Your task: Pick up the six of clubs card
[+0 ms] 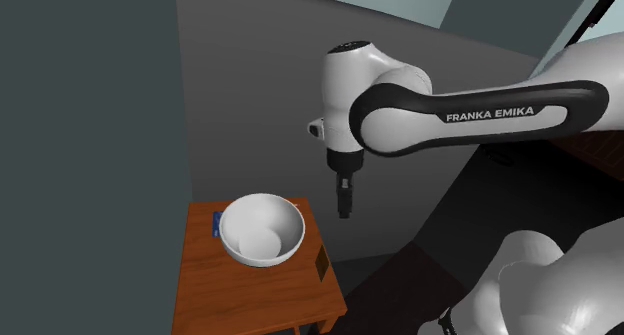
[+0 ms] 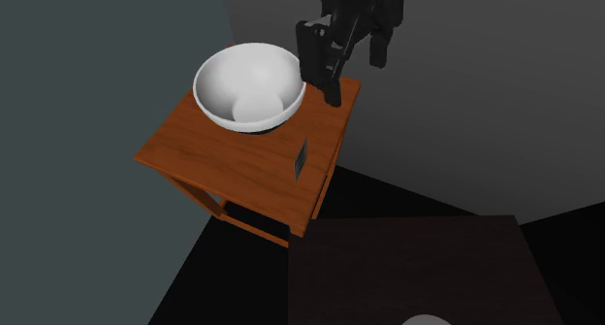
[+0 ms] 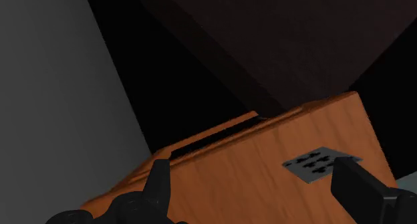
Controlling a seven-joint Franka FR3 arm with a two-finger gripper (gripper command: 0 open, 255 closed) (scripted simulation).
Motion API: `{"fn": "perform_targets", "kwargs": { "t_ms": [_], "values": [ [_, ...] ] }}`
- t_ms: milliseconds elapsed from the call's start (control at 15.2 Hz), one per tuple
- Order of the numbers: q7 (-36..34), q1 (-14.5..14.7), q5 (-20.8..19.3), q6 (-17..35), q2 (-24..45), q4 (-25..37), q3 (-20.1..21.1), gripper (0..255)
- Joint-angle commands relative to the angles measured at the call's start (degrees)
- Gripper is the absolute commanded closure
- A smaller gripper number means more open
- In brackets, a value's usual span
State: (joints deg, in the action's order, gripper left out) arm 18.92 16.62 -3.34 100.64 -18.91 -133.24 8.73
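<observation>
The six of clubs card (image 3: 317,164) stands upright on the wooden counter (image 1: 250,293), close to the edge on the shoulder view's right and a little apart from the bowl (image 1: 262,255). The claw (image 1: 345,211) hangs above that side of the counter with its fingers spread wide and nothing in them. In the wrist view the card sits just ahead of one finger (image 3: 354,186), not midway between the two. The main risk is probably that offset: a straight descent would bring that finger down on the card itself, tipping it over or skidding it sideways. With the edge so near, a small shove could send the card off the counter. The card stands up, though, so the fingers can close on its two faces. The bowl is the only container here. It is white, looks empty, and stands close enough that a wide swing might knock it. A small blue thing (image 1: 215,223) lies on the counter beside the bowl's far side; I cannot tell what it is.
</observation>
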Motion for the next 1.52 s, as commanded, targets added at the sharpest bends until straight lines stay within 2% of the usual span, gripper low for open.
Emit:
{"fn": "perform_targets", "kwargs": {
  "t_ms": [0, 396, 990, 1056, 1452],
  "values": [
    [3.27, 2.32, -0.85, 0.6, 2.51, 0.23, 2.0, 0],
    [13.08, 8.46, -3.54, 3.15, 6.21, -2.97, 7.12, 0],
    [11.48, 8.29, -4.48, 9.19, 9.5, -5.99, 7.43, 0],
    [11.49, 8.33, -4.41, 9.12, 9.34, -6.06, 7.45, 255],
    [11.5, 8.35, -4.37, 8.98, 9.25, -6.0, 7.46, 255]
  ]
}}
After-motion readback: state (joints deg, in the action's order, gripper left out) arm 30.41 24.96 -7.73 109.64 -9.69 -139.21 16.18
